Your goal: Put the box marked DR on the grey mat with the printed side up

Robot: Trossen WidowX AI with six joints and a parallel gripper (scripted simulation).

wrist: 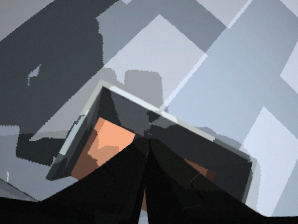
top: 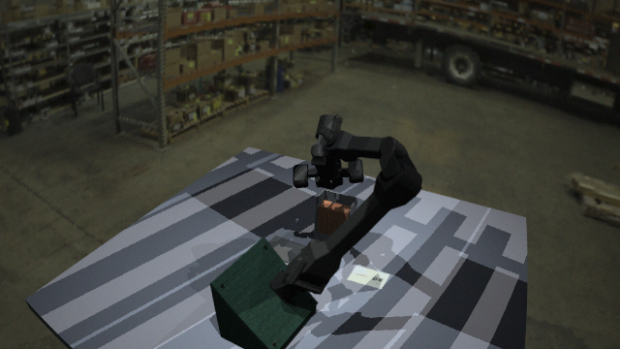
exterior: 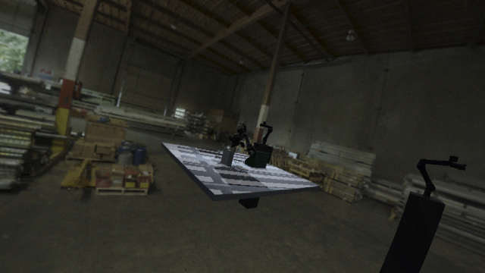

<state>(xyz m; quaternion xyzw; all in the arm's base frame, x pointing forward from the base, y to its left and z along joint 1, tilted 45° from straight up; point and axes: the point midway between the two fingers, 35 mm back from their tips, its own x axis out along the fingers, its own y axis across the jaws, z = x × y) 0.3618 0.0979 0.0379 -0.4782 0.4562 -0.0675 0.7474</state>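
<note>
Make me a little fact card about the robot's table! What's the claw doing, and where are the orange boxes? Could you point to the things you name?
claw (top: 329, 184) (exterior: 229, 147) (wrist: 147, 148): shut, holding nothing
claw place: above the bin
bin (top: 320, 194) (exterior: 226, 157) (wrist: 170, 118): grey, standing upright
orange boxes (top: 331, 218) (wrist: 114, 139): in the bin
pale card (top: 360, 277): flat on the table, printed
green block (top: 242, 291) (exterior: 258, 159): under the arm's base

In the wrist view, the gripper's dark fingers hide much of the bin (wrist: 172, 125) from you, along with parts of the orange boxes (wrist: 112, 137). From the top, your arm (top: 358, 218) covers the bin's right side. The small print on the pale card (top: 363, 277) seems too blurred for you to read.
</note>
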